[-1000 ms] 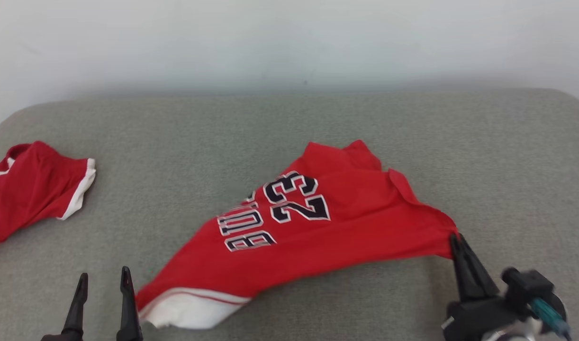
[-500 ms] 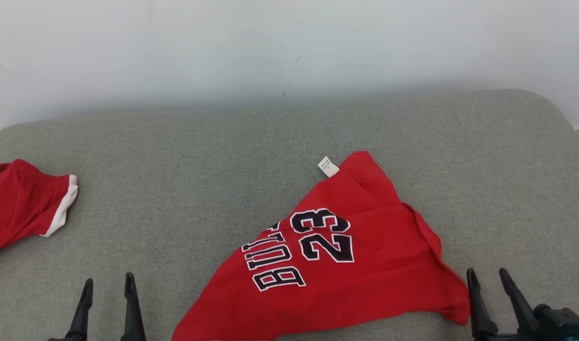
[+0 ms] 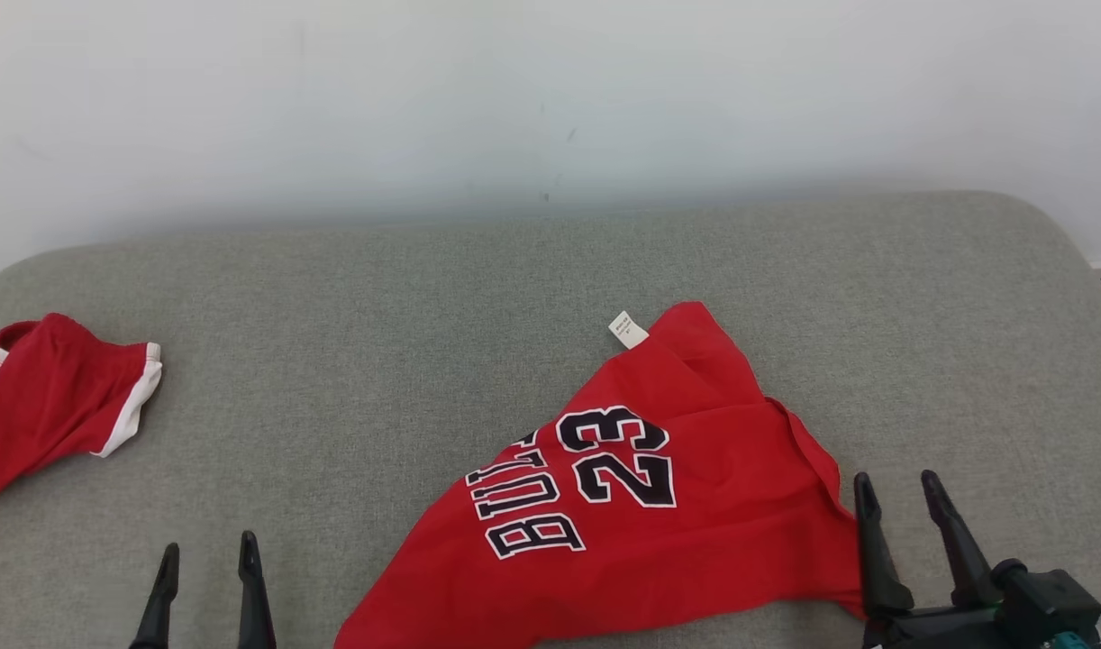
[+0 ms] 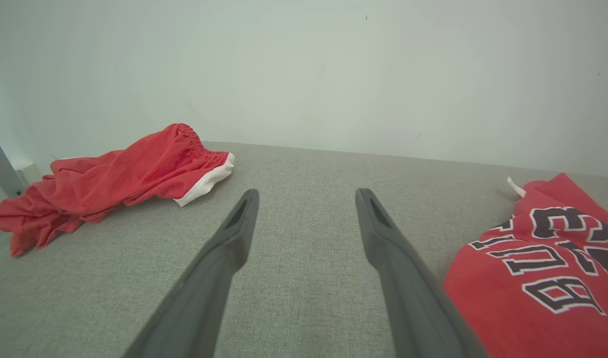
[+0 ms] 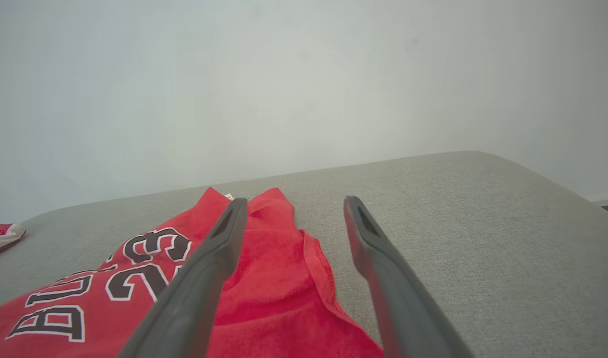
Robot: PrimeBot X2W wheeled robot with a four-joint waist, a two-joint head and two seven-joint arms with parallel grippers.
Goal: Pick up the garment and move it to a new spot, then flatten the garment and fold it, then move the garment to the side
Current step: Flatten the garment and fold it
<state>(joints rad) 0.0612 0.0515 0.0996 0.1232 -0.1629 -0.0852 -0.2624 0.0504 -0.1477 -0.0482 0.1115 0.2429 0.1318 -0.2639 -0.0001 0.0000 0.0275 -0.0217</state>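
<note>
A red jersey (image 3: 659, 514) with black "23" lettering and a white label lies spread on the grey cushioned surface (image 3: 478, 297), right of centre; it also shows in the left wrist view (image 4: 543, 278) and right wrist view (image 5: 264, 293). My right gripper (image 3: 897, 491) stands open at the jersey's right edge, holding nothing; its own view shows its fingers (image 5: 219, 253) apart over the jersey's edge. My left gripper (image 3: 206, 559) is open at the lower left, apart from the jersey, with bare cushion between its fingers (image 4: 234, 233).
Red shorts with white trim (image 3: 55, 406) lie crumpled at the far left edge of the surface, also seen in the left wrist view (image 4: 110, 184). A pale wall (image 3: 550, 99) runs behind the cushion. The cushion's rounded right corner (image 3: 1046, 234) drops off.
A second ago my right gripper was shut on the jersey's right corner, dragging it. It has let go and now stands open; the jersey has settled flat. The head view shifted.
</note>
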